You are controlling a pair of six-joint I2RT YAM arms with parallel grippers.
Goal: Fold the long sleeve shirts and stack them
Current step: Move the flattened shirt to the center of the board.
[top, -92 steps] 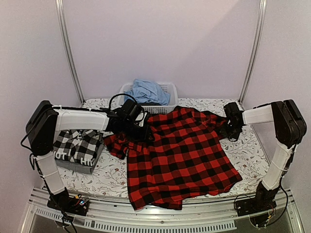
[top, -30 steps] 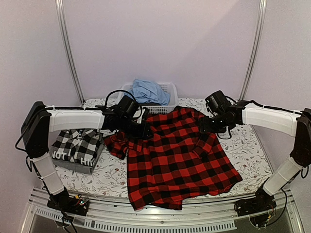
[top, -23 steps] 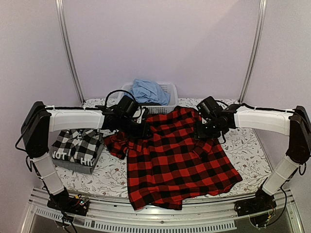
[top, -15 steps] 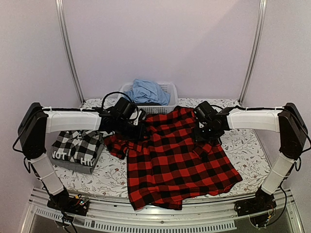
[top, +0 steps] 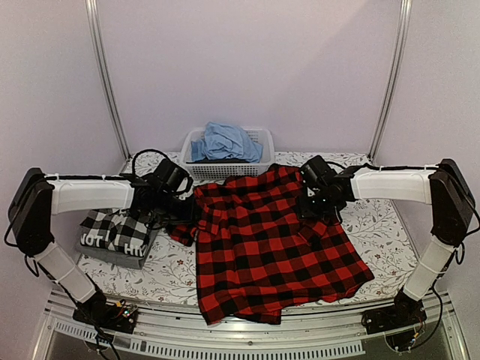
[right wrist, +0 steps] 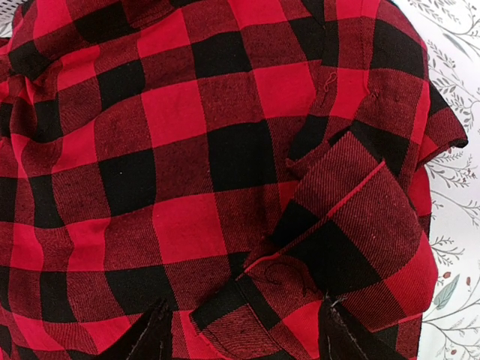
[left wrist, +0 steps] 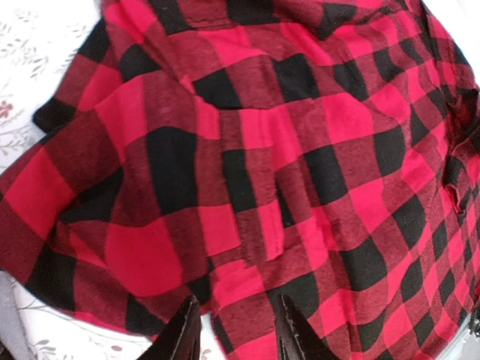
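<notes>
Folding the red-and-black flannel [top: 277, 247] is the step in hand; it lies spread under and between both sets of jaws, across the worktop [top: 382, 225] and over its near edge. The left arm [top: 90, 193] has its jaws part open above the shirt's edge with nothing between them, and I read that as no grip (only the tips show in the wrist view, so that's a judgement); the right arm [top: 390, 180] hangs its jaws wide apart and empty, straight above a turned-over flap [right wrist: 345, 217] of the same shirt. Behind the left jaws the black-and-white check shirt [top: 120, 227] sits folded on the dark grey lettered one [top: 112, 253], so the stack is begun; beyond both sets of jaws a basket [top: 259, 136] holds blue cloth [top: 225, 141]. Against half a second ago, the left jaws have pulled away from the right ones and the flannel has stayed where it lay; the right jaws have barely stirred, though three seconds back they were out past the shirt's far side. Next, I'd say, the right jaws must drop and close on that flap and the left ones on the shirt's edge, so both ends can be carried over without dragging the layers.
</notes>
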